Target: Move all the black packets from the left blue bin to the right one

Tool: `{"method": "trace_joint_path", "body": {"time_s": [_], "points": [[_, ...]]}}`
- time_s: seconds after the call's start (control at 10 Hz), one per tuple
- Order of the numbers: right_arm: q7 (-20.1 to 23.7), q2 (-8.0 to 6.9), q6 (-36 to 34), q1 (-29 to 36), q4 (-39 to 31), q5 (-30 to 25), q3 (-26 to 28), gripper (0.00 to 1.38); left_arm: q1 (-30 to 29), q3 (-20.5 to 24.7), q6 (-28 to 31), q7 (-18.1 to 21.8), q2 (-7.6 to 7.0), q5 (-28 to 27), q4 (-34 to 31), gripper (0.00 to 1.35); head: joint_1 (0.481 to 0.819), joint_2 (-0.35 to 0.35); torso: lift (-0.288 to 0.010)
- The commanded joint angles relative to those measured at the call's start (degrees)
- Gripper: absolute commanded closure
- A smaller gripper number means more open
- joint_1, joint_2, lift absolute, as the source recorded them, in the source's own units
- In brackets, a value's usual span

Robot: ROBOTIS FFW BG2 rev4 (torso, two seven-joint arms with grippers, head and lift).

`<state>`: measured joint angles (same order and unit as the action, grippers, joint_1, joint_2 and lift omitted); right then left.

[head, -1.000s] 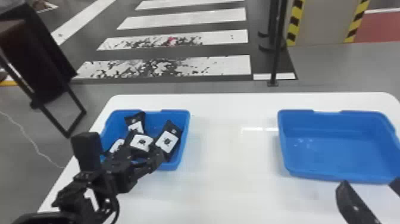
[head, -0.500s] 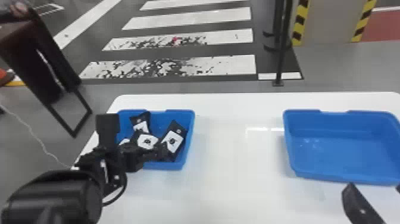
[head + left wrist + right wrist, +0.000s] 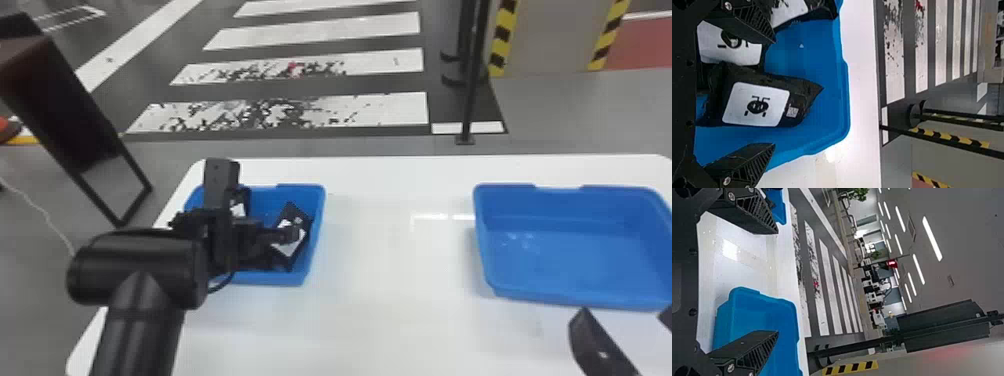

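Note:
My left gripper [image 3: 295, 232] is over the left blue bin [image 3: 314, 240], above a black packet [image 3: 291, 250] with a white label at the bin's right side. In the left wrist view the left gripper [image 3: 774, 92] stands open, its fingers on either side of that packet [image 3: 756, 105]; other black packets [image 3: 728, 45] lie beside it. The right blue bin [image 3: 575, 250] holds no packets. My right gripper [image 3: 622, 320] is parked at the front right, in front of that bin; in the right wrist view the right gripper [image 3: 777, 282] is open with nothing between its fingers.
Both bins stand on a white table [image 3: 390, 300], with a wide gap between them. Behind the table a black post [image 3: 470, 90] rises from the floor, and a dark stand [image 3: 75, 115] is at the far left.
The left arm has swung in over the left bin, its forearm now covering the bin's left part, and its gripper has moved right onto the right-hand packet. The right gripper looks still.

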<state>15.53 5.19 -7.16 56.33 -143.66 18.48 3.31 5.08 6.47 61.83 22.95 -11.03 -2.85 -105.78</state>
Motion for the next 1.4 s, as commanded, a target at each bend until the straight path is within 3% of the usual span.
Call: {"method": "trace_joint_path", "body": {"time_s": [0.0, 0.2, 0.7, 0.8, 0.9, 1.0, 1.1, 1.2, 1.3], "points": [[0.1, -0.10, 0.0, -0.2, 0.3, 0.1, 0.0, 0.12, 1.8, -3.5, 1.4, 0.3, -0.31, -2.1, 1.7, 0.10, 0.695, 0.178, -0.140], [0.5, -0.18, 0.0, -0.5, 0.9, 0.3, 0.0, 0.12, 2.7, -5.6, 3.1, 0.5, -0.48, -5.0, 1.8, 0.10, 0.695, 0.149, -0.140], [0.8, -0.27, 0.0, -0.9, 1.4, 0.8, 0.0, 0.12, 4.3, -5.3, 5.2, 0.5, -0.48, -7.5, 5.4, 0.19, 0.695, 0.169, -0.140], [0.8, -0.27, 0.0, -0.9, 1.6, 0.8, 0.0, 0.12, 5.3, -5.3, 4.4, 0.9, -0.39, -7.4, 7.6, 0.27, 0.695, 0.172, -0.140], [0.9, -0.36, 0.0, -1.1, 1.7, 0.8, 0.0, 0.12, 5.8, -5.4, 4.1, 1.0, -0.31, -7.4, 8.8, 0.45, 0.695, 0.175, -0.140], [0.9, -0.36, 0.0, -1.1, 1.7, 0.8, 0.0, 0.12, 5.8, -5.6, 3.1, 1.0, -0.13, -7.5, 9.2, 0.76, 0.695, 0.174, -0.140], [0.9, -0.36, 0.0, -1.1, 1.7, 0.8, 0.0, 0.12, 5.8, -5.6, 1.9, 0.9, 0.13, -7.8, 9.2, 0.89, 0.695, 0.173, -0.140], [0.9, -0.36, 0.0, -1.1, 1.7, 0.8, 0.0, 0.12, 5.8, -6.2, 1.7, 0.9, 0.31, -7.9, 9.4, 0.89, 0.695, 0.170, -0.140], [0.9, -0.36, 0.0, -1.1, 1.7, 0.9, 0.0, 0.12, 5.8, -7.0, 0.3, 0.9, 0.40, -8.6, 9.4, 1.12, 0.695, 0.166, -0.140]]}}
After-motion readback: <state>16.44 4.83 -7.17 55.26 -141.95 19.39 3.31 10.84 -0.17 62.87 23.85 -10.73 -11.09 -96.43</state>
